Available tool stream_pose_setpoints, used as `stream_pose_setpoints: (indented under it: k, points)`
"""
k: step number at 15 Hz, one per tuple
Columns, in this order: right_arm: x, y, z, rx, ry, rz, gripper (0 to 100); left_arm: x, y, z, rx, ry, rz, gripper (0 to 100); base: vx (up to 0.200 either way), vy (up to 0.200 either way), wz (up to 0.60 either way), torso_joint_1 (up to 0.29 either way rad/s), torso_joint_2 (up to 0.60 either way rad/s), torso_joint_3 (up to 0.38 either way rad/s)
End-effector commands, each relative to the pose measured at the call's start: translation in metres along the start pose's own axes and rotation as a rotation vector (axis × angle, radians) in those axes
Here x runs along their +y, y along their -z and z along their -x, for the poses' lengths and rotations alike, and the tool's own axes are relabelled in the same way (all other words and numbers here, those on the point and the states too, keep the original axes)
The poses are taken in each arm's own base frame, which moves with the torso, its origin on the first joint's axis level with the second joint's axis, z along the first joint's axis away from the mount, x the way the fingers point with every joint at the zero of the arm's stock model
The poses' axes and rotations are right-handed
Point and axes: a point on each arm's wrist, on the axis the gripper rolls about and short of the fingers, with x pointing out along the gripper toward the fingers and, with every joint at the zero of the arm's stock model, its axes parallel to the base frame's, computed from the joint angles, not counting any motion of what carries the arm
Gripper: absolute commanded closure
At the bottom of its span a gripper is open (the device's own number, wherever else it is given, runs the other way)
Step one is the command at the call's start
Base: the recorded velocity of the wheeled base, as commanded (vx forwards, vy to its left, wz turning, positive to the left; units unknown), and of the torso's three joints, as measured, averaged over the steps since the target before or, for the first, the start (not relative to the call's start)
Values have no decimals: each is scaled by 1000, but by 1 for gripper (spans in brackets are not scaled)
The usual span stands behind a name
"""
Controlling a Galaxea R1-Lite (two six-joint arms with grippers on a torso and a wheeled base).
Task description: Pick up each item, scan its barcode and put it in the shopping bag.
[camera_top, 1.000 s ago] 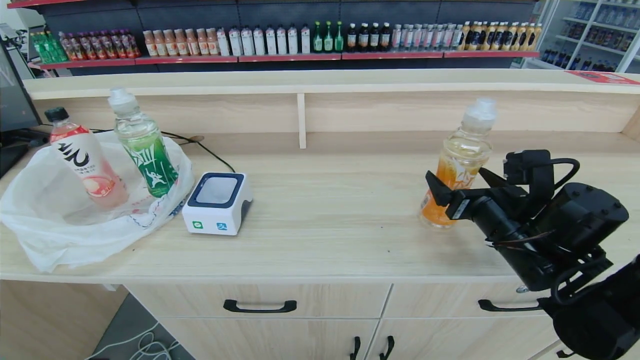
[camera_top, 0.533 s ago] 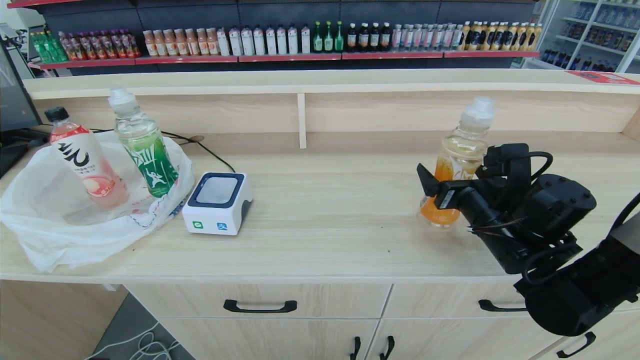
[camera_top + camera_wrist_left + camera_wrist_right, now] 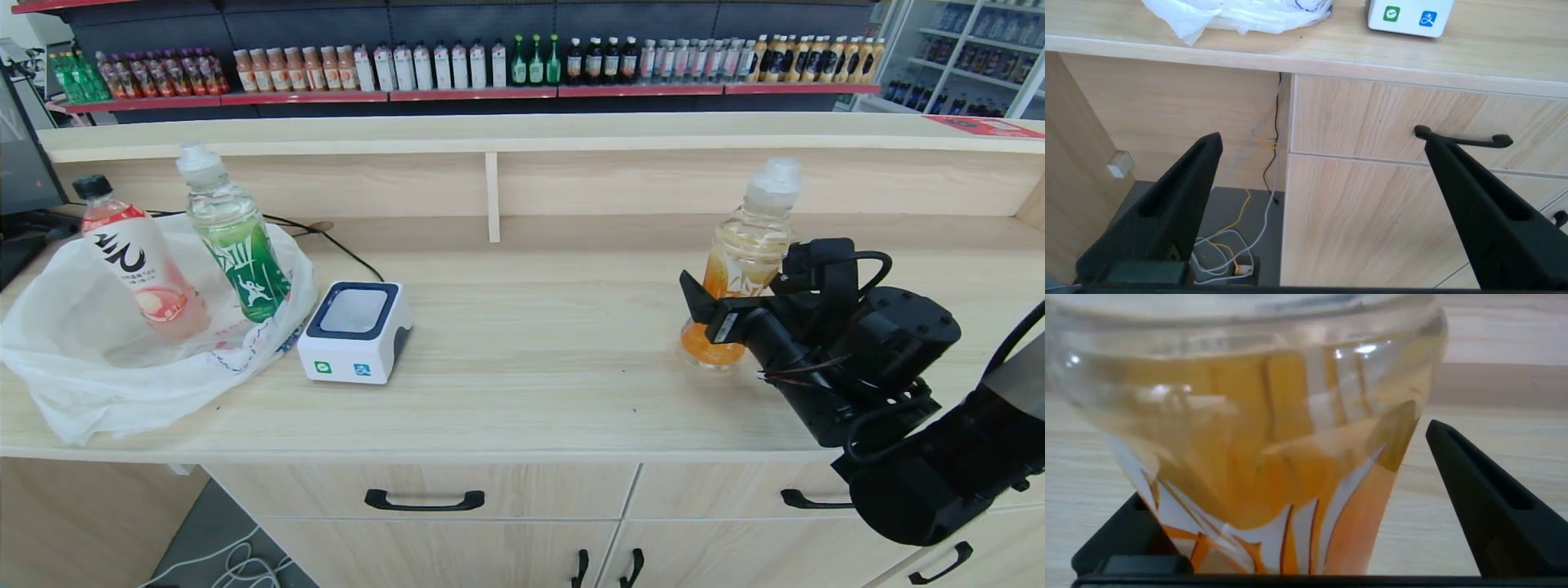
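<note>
An orange drink bottle (image 3: 747,261) with a white cap stands upright on the right part of the wooden counter (image 3: 539,351). My right gripper (image 3: 744,282) is open, one finger on each side of the bottle's lower half. Up close, the orange bottle (image 3: 1274,457) sits between the fingers of the right gripper (image 3: 1290,482), with a small gap at one finger. The white shopping bag (image 3: 90,384) lies at the counter's left with a pink bottle (image 3: 143,261) and a green bottle (image 3: 237,237) standing in it. The white scanner (image 3: 355,331) sits beside the bag. My left gripper (image 3: 1321,143) hangs open in front of the counter edge.
A cable (image 3: 343,249) runs behind the scanner. A raised shelf (image 3: 522,135) backs the counter, and store shelves with bottles stand beyond. Drawers with black handles (image 3: 1462,140) face the left gripper, with the scanner (image 3: 1410,16) and bag (image 3: 1241,12) above them.
My right gripper has moved slightly left, its fingers still around the orange bottle. The bottle has shifted slightly to the left. The bag and scanner are unchanged.
</note>
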Motion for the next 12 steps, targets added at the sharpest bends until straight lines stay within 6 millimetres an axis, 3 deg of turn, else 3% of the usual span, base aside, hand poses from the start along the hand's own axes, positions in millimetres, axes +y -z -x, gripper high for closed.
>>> stream_pose_setpoints:
  k: [1,10,12]
  points:
    - [0,0,0,-3,0,0,100,0,0,0,0,-1,1,0,0,0,0,0,0,0]
    - [6,-3,4,-4,-19,-7,100,0,0,0,0,-1,1,0,0,0,0,0,0,0]
    - [5,-11,7,-25,-18,-12,100,0,0,0,0,-1,1,0,0,0,0,0,0,0]
